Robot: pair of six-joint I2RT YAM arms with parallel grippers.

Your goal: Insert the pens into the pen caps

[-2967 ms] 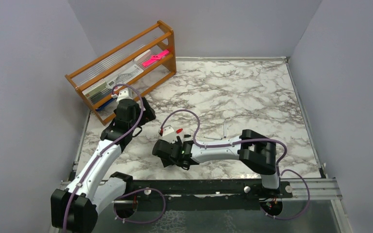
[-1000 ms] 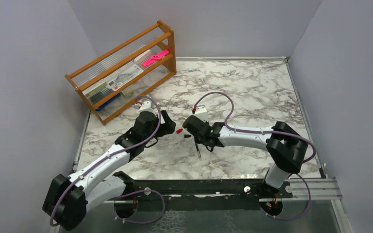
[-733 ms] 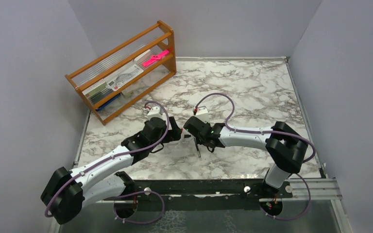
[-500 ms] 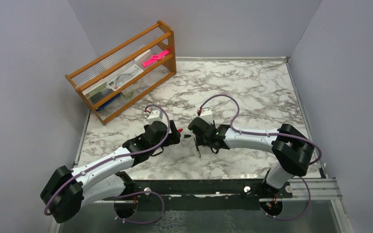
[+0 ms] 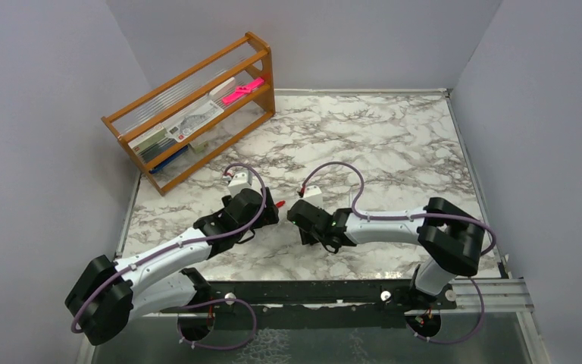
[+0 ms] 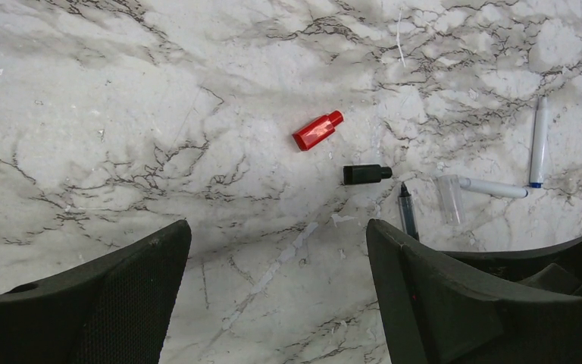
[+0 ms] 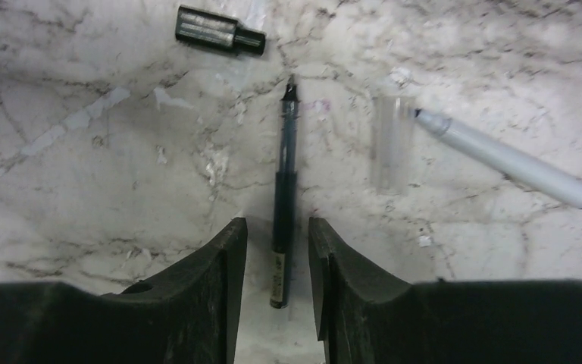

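The counter [image 6: 121, 114] is smooth, veined marble-look stone with a faint sheen. The red cap [image 6: 317, 130] is glossy plastic, the black cap [image 7: 220, 31] is duller and ribbed, and the clear cap [image 7: 389, 152] is see-through plastic. The dark pen [image 7: 283, 189] looks translucent, perhaps smoky plastic. The rack [image 5: 267, 76] is varnished wood.

Marble table [image 5: 394, 144] carries pens [image 6: 493, 187] and caps [image 6: 317, 130]; wooden rack [image 5: 270, 83] behind.
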